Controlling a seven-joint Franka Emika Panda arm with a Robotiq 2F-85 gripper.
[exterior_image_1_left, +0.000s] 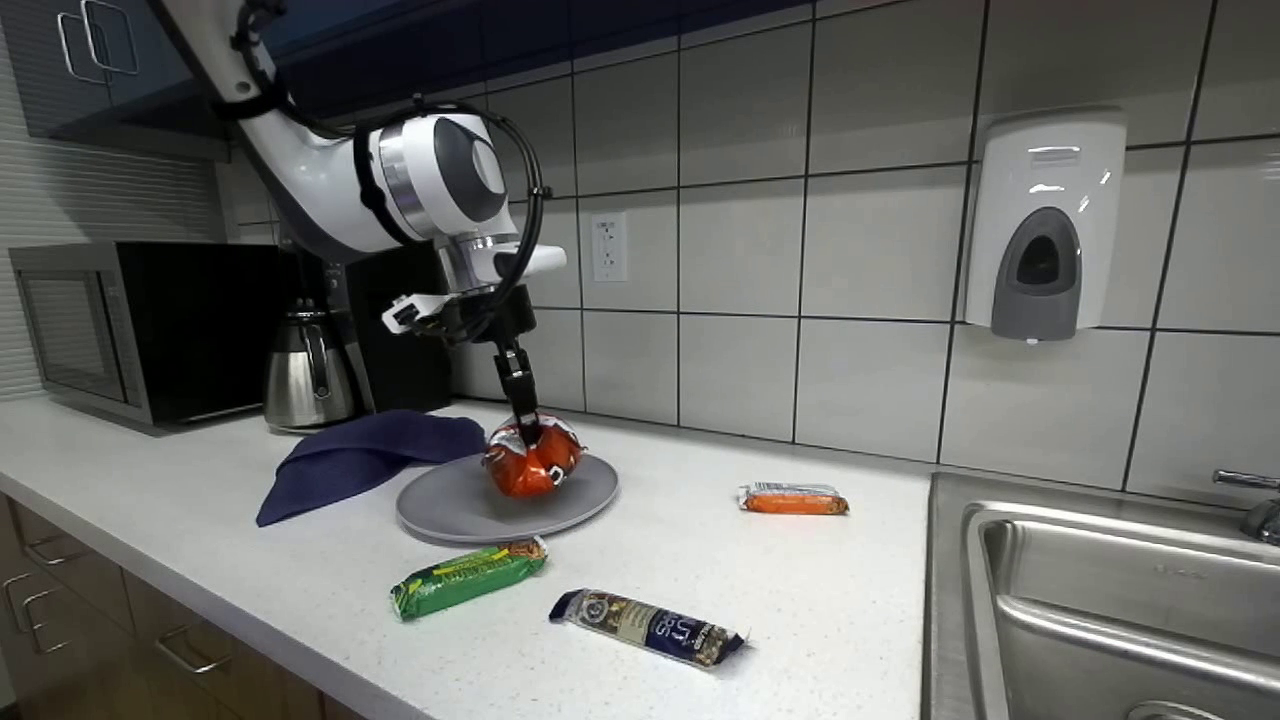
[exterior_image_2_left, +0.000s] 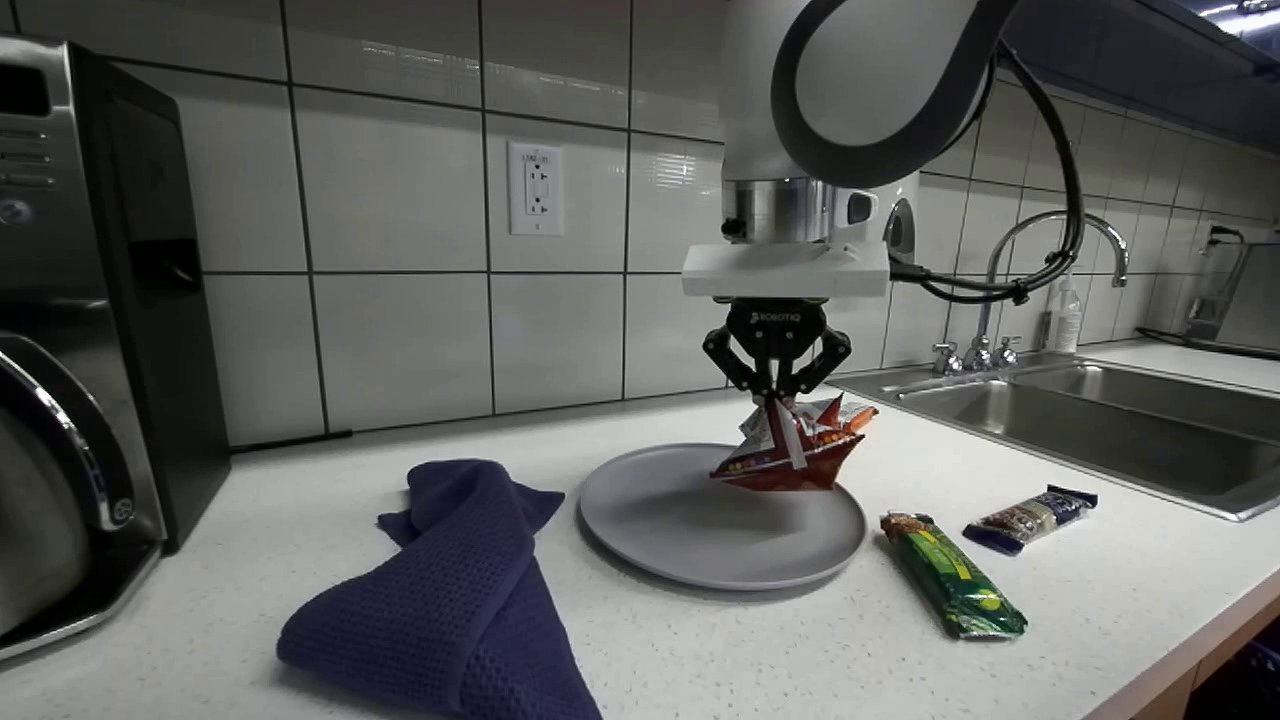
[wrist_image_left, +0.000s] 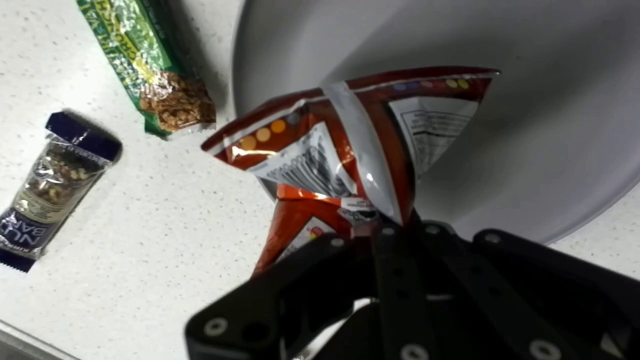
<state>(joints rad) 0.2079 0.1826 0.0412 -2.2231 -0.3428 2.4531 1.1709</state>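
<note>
My gripper is shut on a crumpled red-orange foil packet, pinching it from above. In an exterior view the fingers meet at the top of the packet, which hangs over the grey plate. A shadow falls on the plate below it. In the wrist view the packet shows a barcode and a pale seam running into the jaws; the fingertips are partly hidden by it. A green wrapped bar lies just in front of the plate, and a dark blue nut bar lies farther along.
An orange bar lies toward the wall. A dark blue cloth is heaped beside the plate. The steel sink is set into the counter. A steel carafe and a microwave stand at the far end.
</note>
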